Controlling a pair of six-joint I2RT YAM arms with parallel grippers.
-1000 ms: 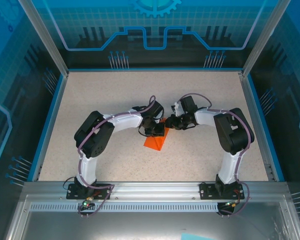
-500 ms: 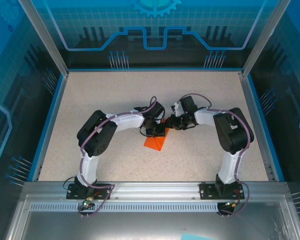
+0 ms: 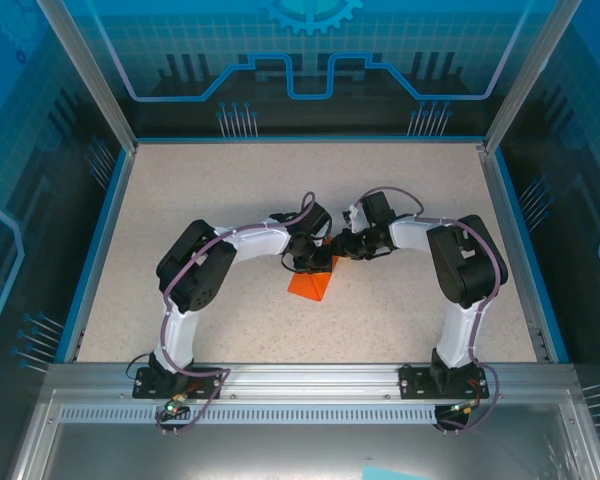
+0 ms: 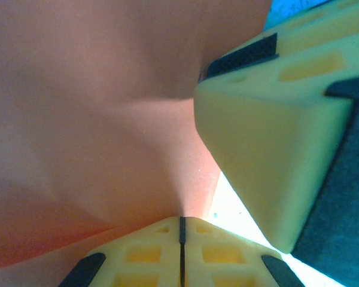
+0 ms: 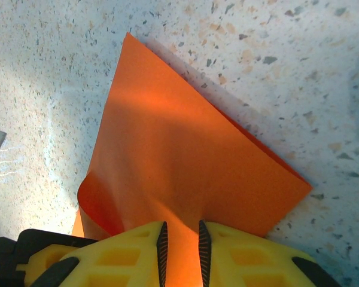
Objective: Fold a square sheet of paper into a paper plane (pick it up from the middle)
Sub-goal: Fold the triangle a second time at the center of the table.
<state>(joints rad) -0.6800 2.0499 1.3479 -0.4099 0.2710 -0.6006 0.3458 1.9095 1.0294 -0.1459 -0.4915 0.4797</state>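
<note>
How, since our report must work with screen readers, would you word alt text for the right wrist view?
The right gripper holds its yellow fingers apart over the near edge of the orange paper plane. The folded sheet fans out to a pointed corner over a pale speckled table, and its left side curls up.

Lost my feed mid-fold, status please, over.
Left gripper shut on orange paper. Right gripper at it too, jaws slightly apart. Grippers crowded tip to tip above table.
</note>
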